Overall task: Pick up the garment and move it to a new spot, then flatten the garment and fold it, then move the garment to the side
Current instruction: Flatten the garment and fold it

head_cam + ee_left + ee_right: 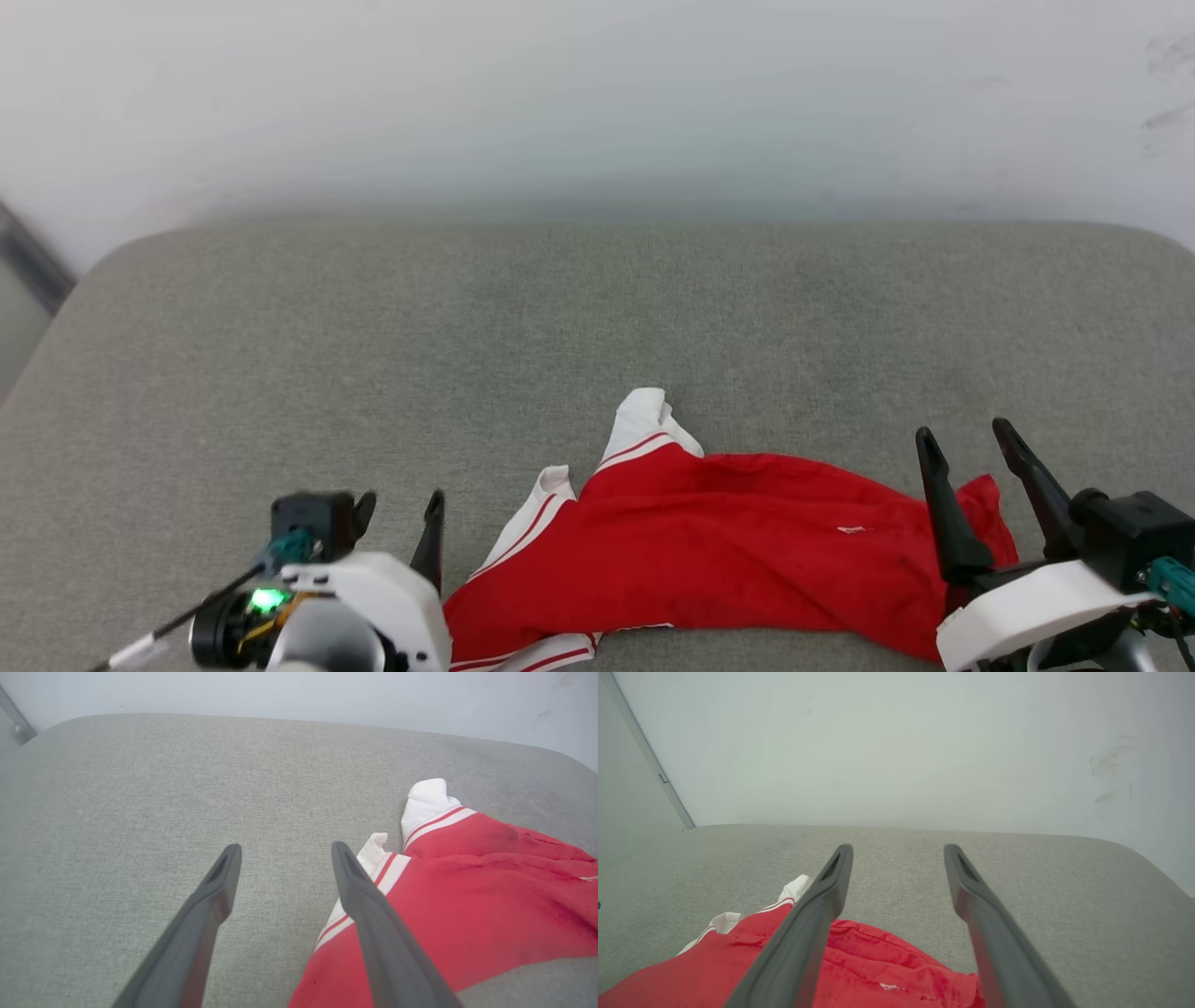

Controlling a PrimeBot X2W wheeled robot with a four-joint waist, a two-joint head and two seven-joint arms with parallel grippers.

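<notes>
Dark fingers of the left gripper [400, 509] stand spread wide at the lower left of the head view, with nothing between them and bare grey cloth beneath, just beside the striped edge of the garment [728, 551]. The right gripper [964, 434], at the lower right, is equally wide open and empty, its inner finger crossing in front of the red fabric's right end. Between the two, the garment lies loose and rumpled along the bottom centre of the frame on a grey cushioned surface [373, 327]. One white sleeve [644, 420] is bunched upward near the middle and a small white logo [850, 530] faces up. A pale wall [597, 93] fills the top of the frame. Since the garment lies free, the move to a new spot looks done and flattening seems the step in hand. To do it well, each gripper should probably take an outer edge: the left the striped trim near its tips, the right the red end under its fingers. Each pinch should catch few layers. Drawing the two ends apart evenly and low over the cushion would smooth the folds. The bunched sleeve likely needs teasing out on its own.
</notes>
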